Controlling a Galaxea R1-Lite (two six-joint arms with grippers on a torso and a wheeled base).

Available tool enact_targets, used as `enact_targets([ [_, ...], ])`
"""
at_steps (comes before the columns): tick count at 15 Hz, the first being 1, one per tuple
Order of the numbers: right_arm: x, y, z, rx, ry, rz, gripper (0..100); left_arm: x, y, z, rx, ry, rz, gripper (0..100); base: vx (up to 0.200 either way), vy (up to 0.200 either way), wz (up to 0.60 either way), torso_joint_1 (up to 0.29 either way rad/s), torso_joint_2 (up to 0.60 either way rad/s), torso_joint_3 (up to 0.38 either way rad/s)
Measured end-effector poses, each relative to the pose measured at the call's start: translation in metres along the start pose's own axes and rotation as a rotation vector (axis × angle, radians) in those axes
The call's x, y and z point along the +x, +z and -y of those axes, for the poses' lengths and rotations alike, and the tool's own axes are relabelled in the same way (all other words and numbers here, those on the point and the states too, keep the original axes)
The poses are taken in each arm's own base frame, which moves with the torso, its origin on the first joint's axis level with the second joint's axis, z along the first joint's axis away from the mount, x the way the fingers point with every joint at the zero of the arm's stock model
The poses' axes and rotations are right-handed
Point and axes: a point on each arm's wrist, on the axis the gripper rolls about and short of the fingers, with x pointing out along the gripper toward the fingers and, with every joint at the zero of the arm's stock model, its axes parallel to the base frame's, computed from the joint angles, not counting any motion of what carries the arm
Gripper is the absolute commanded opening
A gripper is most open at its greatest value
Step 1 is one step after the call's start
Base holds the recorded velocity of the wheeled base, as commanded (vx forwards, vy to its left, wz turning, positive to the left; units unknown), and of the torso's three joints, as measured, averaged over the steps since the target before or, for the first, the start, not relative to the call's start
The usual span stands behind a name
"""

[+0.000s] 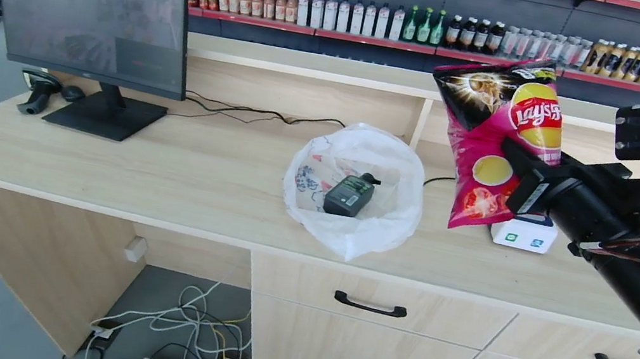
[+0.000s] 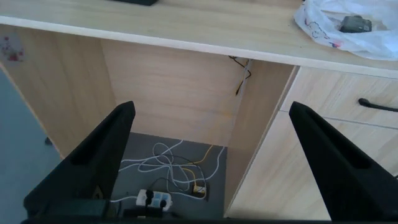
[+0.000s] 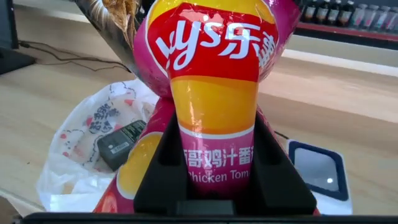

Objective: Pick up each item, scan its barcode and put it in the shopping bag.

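Note:
A pink and black chips bag (image 1: 497, 137) hangs upright in the air at the counter's right side, with my right gripper (image 1: 514, 159) shut on its middle. Just below it a small white scanner box (image 1: 525, 232) stands on the counter. In the right wrist view the fingers (image 3: 163, 155) clamp the chips bag (image 3: 214, 81), with the scanner (image 3: 317, 171) behind it. The white shopping bag (image 1: 357, 188) lies open mid-counter and holds a dark flat item (image 1: 348, 195). My left gripper (image 2: 211, 112) is open and holds nothing, low in front of the counter's open bay.
A monitor (image 1: 93, 9) and a handheld scanner (image 1: 38, 93) stand at the counter's far left, with cables behind. A raised back ledge (image 1: 312, 66) runs along the counter. Drawers (image 1: 370, 306) sit below; cables and a power strip (image 2: 155, 199) lie on the floor.

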Motion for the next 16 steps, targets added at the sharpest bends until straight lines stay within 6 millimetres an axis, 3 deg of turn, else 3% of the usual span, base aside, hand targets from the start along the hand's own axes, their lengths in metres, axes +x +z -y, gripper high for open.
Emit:
enact_targets([
  [5,0.011,0.002,-0.009,0.029,0.024,0.02,0,0.0,0.0,0.0,0.0,0.0,0.0,100,0.0,0.0,0.0,0.0,0.0,0.0],
  [10,0.042,0.004,-0.032,0.236,-0.009,0.054,0,0.0,0.0,0.0,-0.001,0.001,0.0,100,0.0,0.0,0.0,0.0,0.0,0.0],
  [14,0.06,-0.018,-0.036,0.299,-0.054,-0.002,0,0.0,0.0,0.0,-0.001,0.001,0.0,100,0.0,0.0,0.0,0.0,0.0,0.0],
  [16,0.069,-0.042,-0.037,0.339,-0.105,-0.059,0,0.0,0.0,0.0,0.0,0.001,0.0,100,0.0,0.0,0.0,0.0,0.0,0.0],
])
